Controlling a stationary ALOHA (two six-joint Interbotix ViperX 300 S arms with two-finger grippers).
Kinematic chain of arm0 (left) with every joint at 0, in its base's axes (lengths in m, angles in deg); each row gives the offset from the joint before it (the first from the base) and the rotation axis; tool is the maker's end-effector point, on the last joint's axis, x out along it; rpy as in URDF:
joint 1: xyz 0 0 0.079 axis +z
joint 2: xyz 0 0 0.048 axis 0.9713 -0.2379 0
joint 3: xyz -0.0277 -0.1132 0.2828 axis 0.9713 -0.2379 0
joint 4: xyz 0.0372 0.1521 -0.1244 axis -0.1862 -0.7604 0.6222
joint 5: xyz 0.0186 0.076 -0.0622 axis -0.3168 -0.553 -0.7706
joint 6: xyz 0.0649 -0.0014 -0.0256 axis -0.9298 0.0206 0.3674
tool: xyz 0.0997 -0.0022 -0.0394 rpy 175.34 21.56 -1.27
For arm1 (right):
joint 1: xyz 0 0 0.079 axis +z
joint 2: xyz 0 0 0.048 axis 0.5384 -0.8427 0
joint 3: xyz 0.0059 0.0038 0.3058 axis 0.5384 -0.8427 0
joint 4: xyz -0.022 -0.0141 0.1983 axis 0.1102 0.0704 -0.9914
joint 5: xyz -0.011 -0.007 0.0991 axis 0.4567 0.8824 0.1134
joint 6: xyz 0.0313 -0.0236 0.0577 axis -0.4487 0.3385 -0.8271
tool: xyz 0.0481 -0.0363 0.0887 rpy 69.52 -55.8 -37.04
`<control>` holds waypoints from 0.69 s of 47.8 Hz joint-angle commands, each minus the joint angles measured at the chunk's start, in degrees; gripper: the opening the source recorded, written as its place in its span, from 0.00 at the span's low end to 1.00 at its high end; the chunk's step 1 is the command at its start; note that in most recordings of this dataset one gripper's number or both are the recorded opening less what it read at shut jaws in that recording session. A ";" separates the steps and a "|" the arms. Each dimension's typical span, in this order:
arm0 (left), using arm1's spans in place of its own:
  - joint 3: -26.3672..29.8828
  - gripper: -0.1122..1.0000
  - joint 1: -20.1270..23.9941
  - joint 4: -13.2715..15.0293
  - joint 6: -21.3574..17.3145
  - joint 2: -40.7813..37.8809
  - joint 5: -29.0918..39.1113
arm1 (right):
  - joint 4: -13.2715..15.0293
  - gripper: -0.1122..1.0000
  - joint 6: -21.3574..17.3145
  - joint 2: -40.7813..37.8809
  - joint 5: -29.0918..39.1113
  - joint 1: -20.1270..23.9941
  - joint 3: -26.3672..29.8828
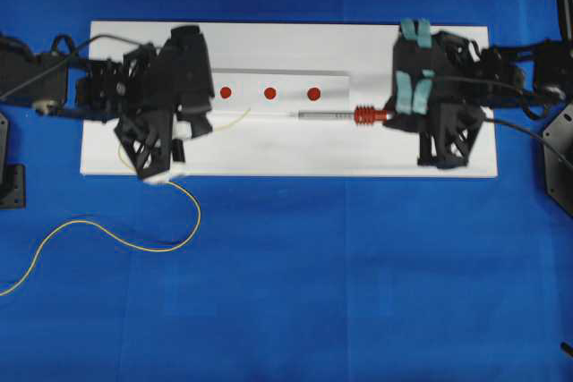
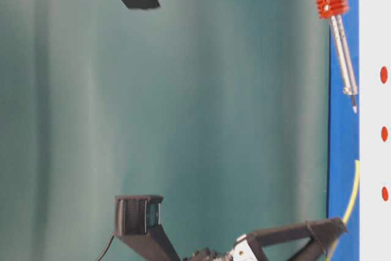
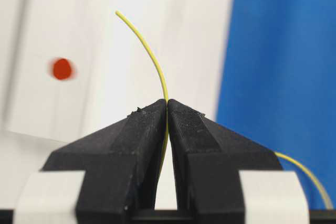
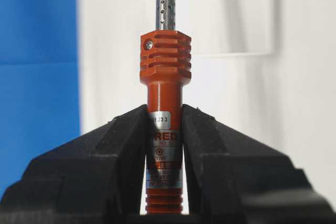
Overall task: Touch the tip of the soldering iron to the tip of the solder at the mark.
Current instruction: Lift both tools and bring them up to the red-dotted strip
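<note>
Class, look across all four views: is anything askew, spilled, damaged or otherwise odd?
Nothing looks damaged or spilled. The solder trails off the white board in loose loops across the blue cloth, untidy but intact.

Solder [image 3: 152, 59]: yellow. Iron [image 4: 164, 129]: red-orange handle, silver perforated shaft, tip apparently dark. Board [image 1: 269, 154]: white, three red dots [image 1: 269, 93]. Cloth [image 1: 358, 284]: blue. Grippers: black.
</note>
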 commanded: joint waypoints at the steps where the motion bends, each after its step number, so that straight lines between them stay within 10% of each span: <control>1: 1.85 0.13 1.85 -0.09 -1.49 0.26 -0.09 | 1.14 0.16 0.00 -0.44 0.44 -1.49 2.55; 33: 3.34 0.13 5.62 -0.18 -6.24 -0.70 2.37 | 2.37 0.16 -0.18 -2.81 1.49 -2.81 4.75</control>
